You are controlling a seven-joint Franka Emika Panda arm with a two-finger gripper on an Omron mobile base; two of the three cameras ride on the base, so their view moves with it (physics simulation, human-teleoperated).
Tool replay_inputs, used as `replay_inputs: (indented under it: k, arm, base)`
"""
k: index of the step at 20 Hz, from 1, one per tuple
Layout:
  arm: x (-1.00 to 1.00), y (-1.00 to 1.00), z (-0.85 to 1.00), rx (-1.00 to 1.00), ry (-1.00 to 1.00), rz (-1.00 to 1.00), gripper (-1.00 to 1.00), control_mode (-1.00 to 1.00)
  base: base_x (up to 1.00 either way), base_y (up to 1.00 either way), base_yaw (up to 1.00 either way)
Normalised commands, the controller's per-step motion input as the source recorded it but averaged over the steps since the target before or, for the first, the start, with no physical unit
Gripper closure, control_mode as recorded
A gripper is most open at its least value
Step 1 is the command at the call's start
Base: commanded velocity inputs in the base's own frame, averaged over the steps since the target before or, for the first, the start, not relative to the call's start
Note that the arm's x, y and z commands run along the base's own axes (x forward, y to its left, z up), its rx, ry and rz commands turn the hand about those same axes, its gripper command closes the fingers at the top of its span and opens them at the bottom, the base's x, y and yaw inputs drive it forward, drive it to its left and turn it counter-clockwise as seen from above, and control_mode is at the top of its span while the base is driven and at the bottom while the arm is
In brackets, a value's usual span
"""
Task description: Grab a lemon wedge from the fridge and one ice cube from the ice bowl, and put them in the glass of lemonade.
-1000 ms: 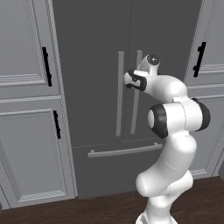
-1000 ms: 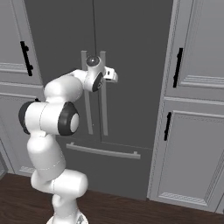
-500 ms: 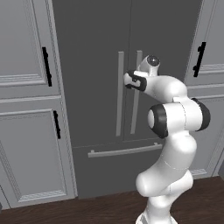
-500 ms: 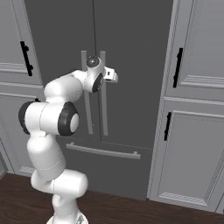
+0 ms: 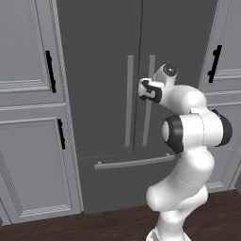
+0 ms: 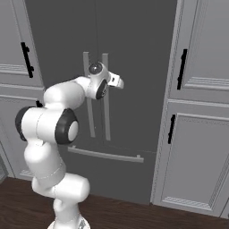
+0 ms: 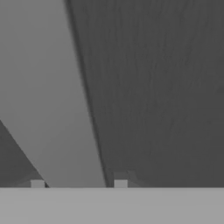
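The tall dark grey fridge (image 5: 94, 70) (image 6: 134, 53) fills the middle of both base views, its left door closed and its right door just starting to open. My gripper (image 5: 144, 89) (image 6: 115, 81) is at the upper part of the right door's light-grey bar handle (image 5: 147, 127) (image 6: 107, 120). In the hand view that handle (image 7: 57, 109) runs between my two fingertips (image 7: 120, 180), and the gripper (image 7: 78, 183) is shut on it. The lemon wedge, the ice bowl and the glass of lemonade are out of view.
The left door's bar handle (image 5: 128, 103) stands close beside the gripped one. A horizontal drawer bar (image 5: 136, 162) crosses the fridge lower down. Light grey panelled cabinets (image 5: 28, 141) (image 6: 197, 147) with black handles flank the fridge. Dark wood floor (image 6: 134, 214) lies below.
The jaws have closed from wide open onto the right door's handle. The arm has barely shifted and the right fridge door has come slightly open.
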Motion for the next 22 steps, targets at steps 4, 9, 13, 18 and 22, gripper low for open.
replay_inputs:
  k: [4, 9, 13, 18, 22]
  arm:
    - [-0.7, -1.0, 0.33, 0.15, 0.0, -0.16, 1.0, -1.0]
    - [-0.78, -1.0, 0.5, 0.14, 0.01, -0.15, 1.0, -1.0]
    - [-0.56, -1.0, 0.49, 0.14, 0.04, -0.12, 1.0, -1.0]
    - [-0.58, -1.0, 0.43, 0.15, 0.02, -0.12, 1.0, -1.0]
    - [-0.67, -1.0, 0.32, 0.17, 0.0, -0.14, 1.0, -1.0]
  base:
    - [0.0, 0.0, 0.0]
    - [0.0, 0.0, 0.0]
    - [0.0, 0.0, 0.0]
    - [0.0, 0.0, 0.0]
    - [0.0, 0.0, 0.0]
